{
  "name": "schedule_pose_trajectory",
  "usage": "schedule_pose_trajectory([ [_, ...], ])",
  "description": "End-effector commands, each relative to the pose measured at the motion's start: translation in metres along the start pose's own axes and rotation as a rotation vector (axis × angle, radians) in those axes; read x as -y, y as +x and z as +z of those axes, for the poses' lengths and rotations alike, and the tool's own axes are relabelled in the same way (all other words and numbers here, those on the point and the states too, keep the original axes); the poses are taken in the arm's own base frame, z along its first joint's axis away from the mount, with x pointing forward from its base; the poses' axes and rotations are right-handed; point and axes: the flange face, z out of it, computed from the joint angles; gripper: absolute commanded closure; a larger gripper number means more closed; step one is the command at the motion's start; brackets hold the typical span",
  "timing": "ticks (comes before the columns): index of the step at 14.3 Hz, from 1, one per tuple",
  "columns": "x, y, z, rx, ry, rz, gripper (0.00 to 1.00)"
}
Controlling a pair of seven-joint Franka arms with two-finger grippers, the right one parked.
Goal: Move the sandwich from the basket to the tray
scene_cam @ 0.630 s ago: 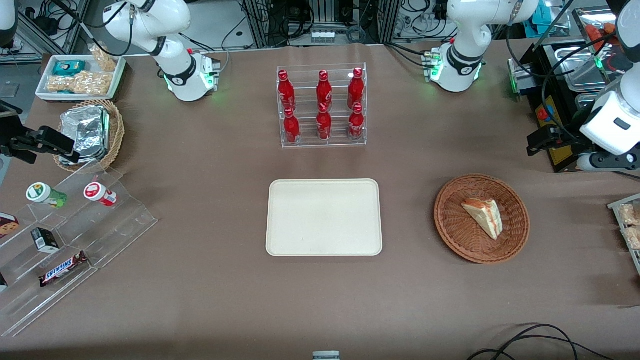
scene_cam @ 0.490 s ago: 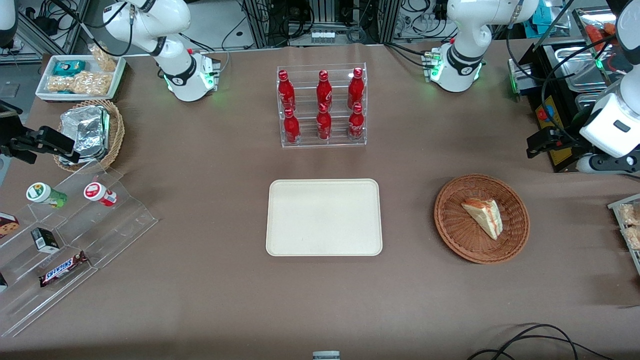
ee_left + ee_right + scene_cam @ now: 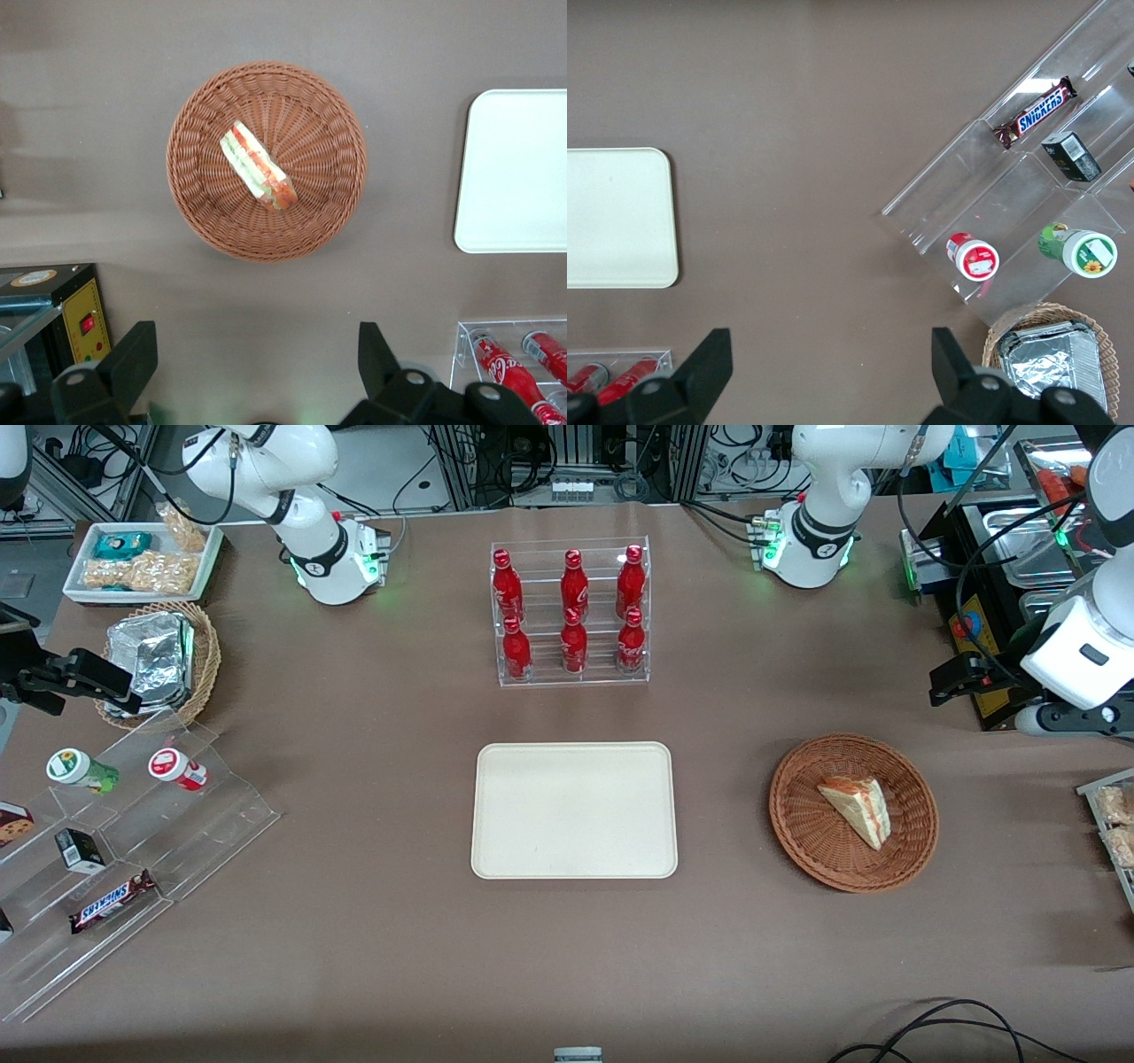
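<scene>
The sandwich (image 3: 856,808) is a white bread wedge with red and green filling. It lies in the reddish-brown wicker basket (image 3: 797,824), toward the working arm's end of the table. The cream tray (image 3: 574,810) lies bare at the table's middle, beside the basket. My left gripper (image 3: 952,682) hovers high above the table, farther from the front camera than the basket. In the left wrist view the gripper (image 3: 255,354) is open and empty, with its fingers (image 3: 133,354) wide apart and the sandwich (image 3: 257,166), the basket (image 3: 199,212) and the tray (image 3: 514,168) all in sight.
A clear rack of red bottles (image 3: 571,613) stands farther back than the tray. A black box with a red switch (image 3: 974,620) sits by my gripper. Toward the parked arm's end are a stepped acrylic stand (image 3: 115,841), a paler basket of foil packs (image 3: 159,660) and a white snack tray (image 3: 142,562).
My left wrist and gripper have barely moved. Nothing on the table has moved.
</scene>
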Motion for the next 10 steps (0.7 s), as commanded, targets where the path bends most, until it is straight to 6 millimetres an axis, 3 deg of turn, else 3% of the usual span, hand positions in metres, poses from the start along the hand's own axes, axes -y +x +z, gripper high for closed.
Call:
schedule_pose_trajectory([
  [1, 0.001, 0.005, 0.014, 0.058, 0.006, 0.006, 0.00],
  [7, 0.000, 0.047, 0.120, 0.178, 0.015, 0.000, 0.00],
  [10, 0.001, 0.052, 0.186, 0.125, 0.024, -0.002, 0.00],
])
